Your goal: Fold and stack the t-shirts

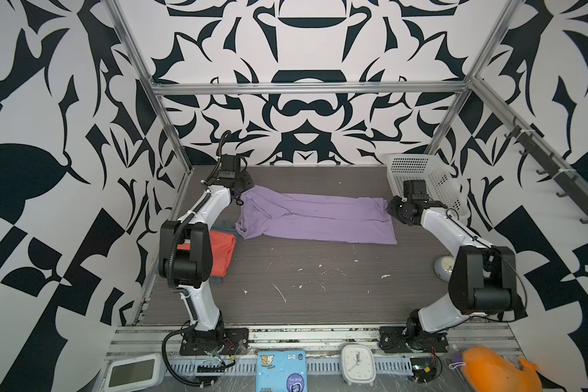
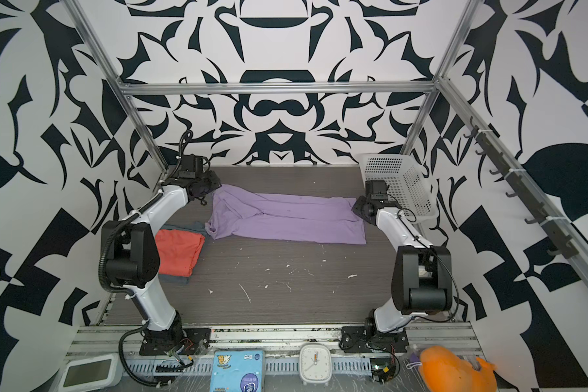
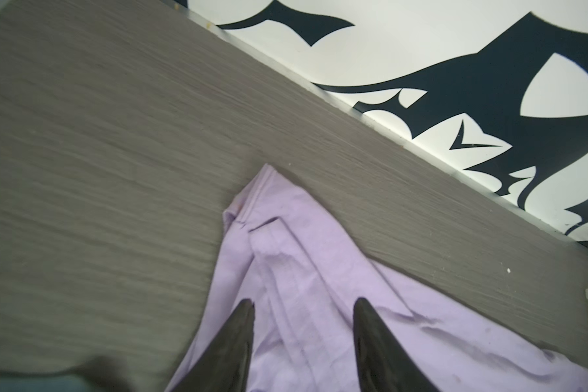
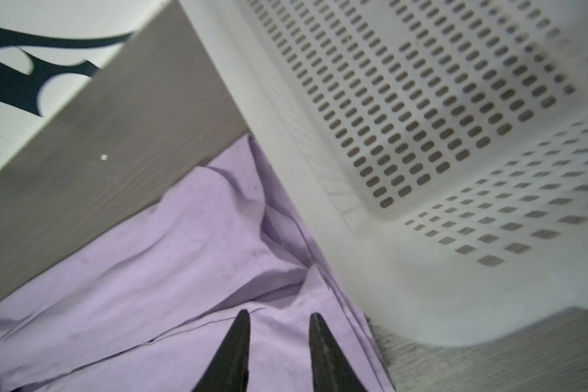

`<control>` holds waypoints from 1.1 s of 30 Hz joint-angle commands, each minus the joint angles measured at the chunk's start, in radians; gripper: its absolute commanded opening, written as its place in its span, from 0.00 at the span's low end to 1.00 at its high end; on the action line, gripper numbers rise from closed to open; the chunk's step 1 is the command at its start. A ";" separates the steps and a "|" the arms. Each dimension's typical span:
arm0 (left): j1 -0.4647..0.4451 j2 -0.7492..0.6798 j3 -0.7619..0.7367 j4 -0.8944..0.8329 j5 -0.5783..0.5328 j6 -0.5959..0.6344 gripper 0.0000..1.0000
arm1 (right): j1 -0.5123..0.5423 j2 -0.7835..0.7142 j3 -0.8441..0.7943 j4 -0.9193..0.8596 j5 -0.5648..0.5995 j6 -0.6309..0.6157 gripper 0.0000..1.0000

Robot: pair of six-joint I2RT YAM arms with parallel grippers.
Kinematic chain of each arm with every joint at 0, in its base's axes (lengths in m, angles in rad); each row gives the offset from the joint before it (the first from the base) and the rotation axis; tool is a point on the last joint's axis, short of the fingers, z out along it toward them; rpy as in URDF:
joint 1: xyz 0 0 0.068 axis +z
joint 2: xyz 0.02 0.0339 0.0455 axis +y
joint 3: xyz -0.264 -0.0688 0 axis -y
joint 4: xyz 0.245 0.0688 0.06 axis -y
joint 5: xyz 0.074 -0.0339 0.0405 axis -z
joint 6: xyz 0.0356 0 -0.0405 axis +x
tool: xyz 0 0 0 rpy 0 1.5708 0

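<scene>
Purple shirt point(image 1: 316, 217) lying long across bench point(image 1: 302, 288)
Soft, limp, light; pinch its 2 end corners. Left tool point(image 3: 302, 305) parted wide, right tool point(image 4: 279, 317) narrower, neither holding anything.

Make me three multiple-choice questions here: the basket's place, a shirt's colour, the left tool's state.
1. Where does the white basket stand? A) far right corner of the table B) near left corner C) the middle
2. The left pile's top shirt is: A) green B) coral-red C) yellow
3. The left tool has its jaws: A) shut on cloth B) gripping the basket C) apart

1 A: it stands back right in both top views.
2 B: it lies coral-red over a grey-blue shirt.
3 C: the left wrist view shows a gap above the purple shirt.
</scene>
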 commanded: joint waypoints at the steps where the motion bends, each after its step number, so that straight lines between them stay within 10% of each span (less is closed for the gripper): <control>1: 0.001 -0.090 -0.071 -0.105 0.029 0.043 0.51 | 0.058 -0.048 -0.016 0.013 -0.008 -0.021 0.34; 10: 0.001 -0.249 -0.413 -0.098 0.098 -0.004 0.57 | 0.158 0.024 -0.104 0.147 -0.055 0.083 0.35; 33: -0.001 -0.133 -0.508 -0.022 0.021 -0.095 0.46 | 0.080 0.316 -0.056 0.150 -0.058 0.085 0.33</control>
